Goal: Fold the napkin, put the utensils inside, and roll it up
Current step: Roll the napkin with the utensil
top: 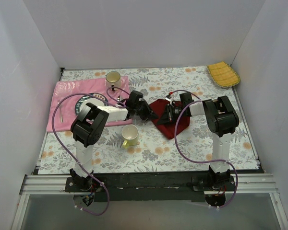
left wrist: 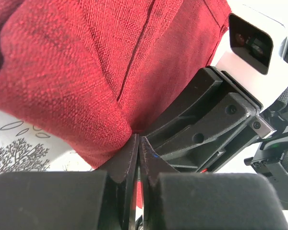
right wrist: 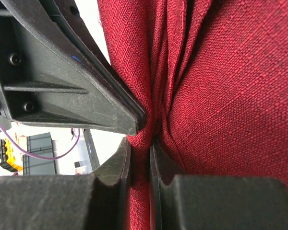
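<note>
While the napkin (top: pixel 175 128) lies bunched on the bench (top: pixel 149 154) | left jaws clenched on its cloth | right jaws pinching a fold

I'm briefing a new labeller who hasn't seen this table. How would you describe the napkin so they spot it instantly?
On the floral tablecloth, look at the middle: the napkin lies there, pinched by the left tool and the right tool. It is plain dark red, unlike the bigger pale pink cloth at left and the yellow ribbed cloth in the far right corner.
</note>
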